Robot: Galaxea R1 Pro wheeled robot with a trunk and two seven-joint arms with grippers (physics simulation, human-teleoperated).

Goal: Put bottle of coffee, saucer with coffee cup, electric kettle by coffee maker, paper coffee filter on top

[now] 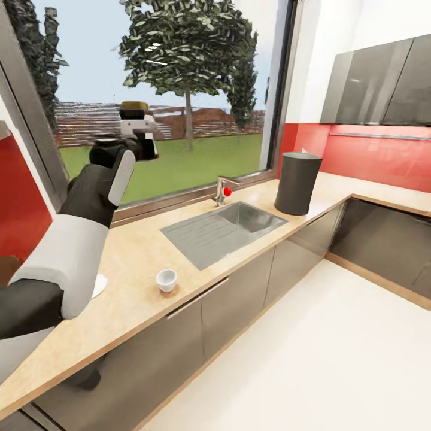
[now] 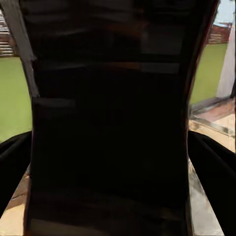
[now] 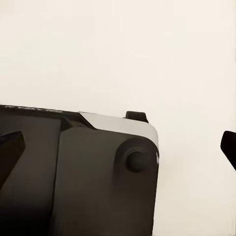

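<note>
My left arm is raised in front of the window, its gripper (image 1: 139, 130) shut on the bottle of coffee (image 1: 134, 111), whose yellow-orange cap pokes out above the hand. Seen from the left wrist, the bottle's dark body (image 2: 110, 123) fills the gap between the black fingers (image 2: 216, 164). The white coffee cup (image 1: 166, 279) stands upright on the kitchen countertop (image 1: 137, 251) near its front edge. A flat white thing (image 1: 99, 286), perhaps the saucer, peeks out from behind my left forearm. My right gripper (image 3: 118, 150) is open over the pale floor, with nothing between its fingers.
A steel sink (image 1: 224, 230) with a red-knobbed tap (image 1: 222, 191) is set into the counter under the window. A dark grey cylinder (image 1: 297, 182) stands at the counter's corner. Grey wall cabinets (image 1: 377, 84) hang above the right run. Pale floor (image 1: 335, 359) lies to the right.
</note>
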